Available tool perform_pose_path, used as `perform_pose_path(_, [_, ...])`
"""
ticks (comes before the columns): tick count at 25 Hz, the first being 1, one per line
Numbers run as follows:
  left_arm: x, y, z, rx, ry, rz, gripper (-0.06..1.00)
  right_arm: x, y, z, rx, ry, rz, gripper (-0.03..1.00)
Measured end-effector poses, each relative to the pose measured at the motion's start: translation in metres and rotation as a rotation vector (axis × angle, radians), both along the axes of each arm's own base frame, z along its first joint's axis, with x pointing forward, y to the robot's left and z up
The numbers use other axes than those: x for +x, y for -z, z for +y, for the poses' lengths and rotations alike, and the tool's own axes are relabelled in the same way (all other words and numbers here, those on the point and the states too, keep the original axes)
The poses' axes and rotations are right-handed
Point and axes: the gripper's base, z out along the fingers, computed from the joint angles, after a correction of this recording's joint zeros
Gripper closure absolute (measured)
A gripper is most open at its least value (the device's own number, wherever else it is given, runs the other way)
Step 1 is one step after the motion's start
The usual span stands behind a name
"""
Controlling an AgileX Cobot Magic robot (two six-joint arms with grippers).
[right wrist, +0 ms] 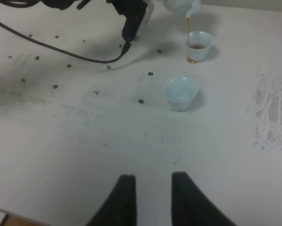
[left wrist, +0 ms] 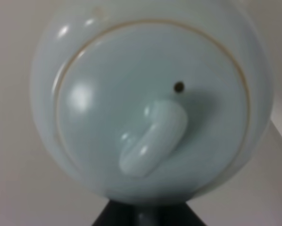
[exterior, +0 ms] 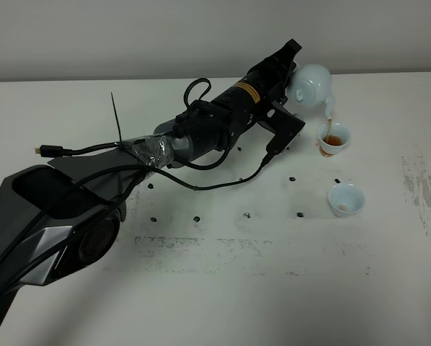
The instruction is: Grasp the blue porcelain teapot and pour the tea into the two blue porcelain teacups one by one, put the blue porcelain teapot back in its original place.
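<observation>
White bench [exterior: 223,310], small dark specks [exterior: 246,214] scattered across the middle, grey scuffing [exterior: 417,187] out at three o'clock.

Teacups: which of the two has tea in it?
The teacup beneath the tilted teapot's spout: brown tea sits in it and a stream falls in. The other teacup, nearer the table's front, shows only pale glaze inside.
</observation>
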Motion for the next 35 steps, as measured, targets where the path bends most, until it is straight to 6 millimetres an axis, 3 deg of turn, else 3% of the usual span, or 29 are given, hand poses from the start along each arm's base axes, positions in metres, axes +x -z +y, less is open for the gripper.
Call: perform_pose_path(35, [0.0,0.0,0.0,0.005,0.001,-0.003,0.86,0.0,0.0,0.0,0.0,0.0,0.0,0.75])
